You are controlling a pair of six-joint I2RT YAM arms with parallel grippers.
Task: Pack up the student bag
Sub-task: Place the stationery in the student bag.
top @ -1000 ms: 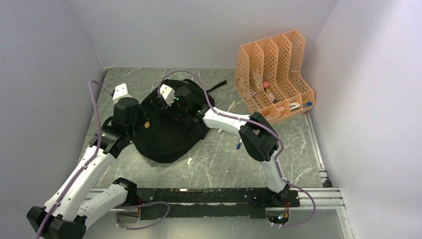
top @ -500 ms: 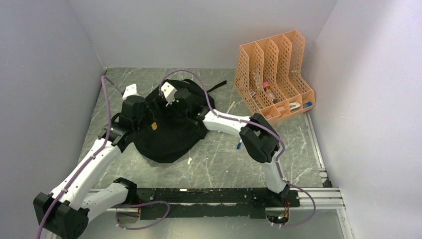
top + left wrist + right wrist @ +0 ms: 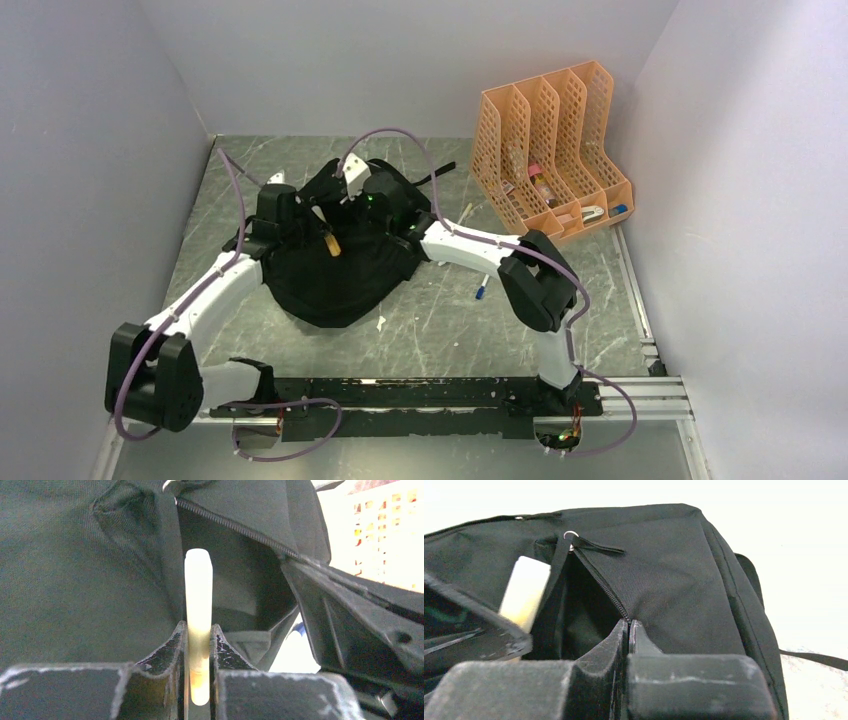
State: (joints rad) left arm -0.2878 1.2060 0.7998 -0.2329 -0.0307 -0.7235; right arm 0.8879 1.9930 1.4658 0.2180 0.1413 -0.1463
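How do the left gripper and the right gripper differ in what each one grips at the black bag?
The left gripper is shut on a pale cream flat piece, seen edge-on; the right gripper is shut on the zipper edge of the soft black fabric backpack. The left gripper's piece points toward the open pocket; the right gripper pinches that pocket's rim. Both are closed and both meet at the same opening.

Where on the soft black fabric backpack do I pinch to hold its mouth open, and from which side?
The zipper-toothed lip of the black student bag, where the right gripper is shut on it: a thin firm edge, unlike the floppy panels. Come from the side opposite the left gripper, leaving the mouth free for its pale flat bar.
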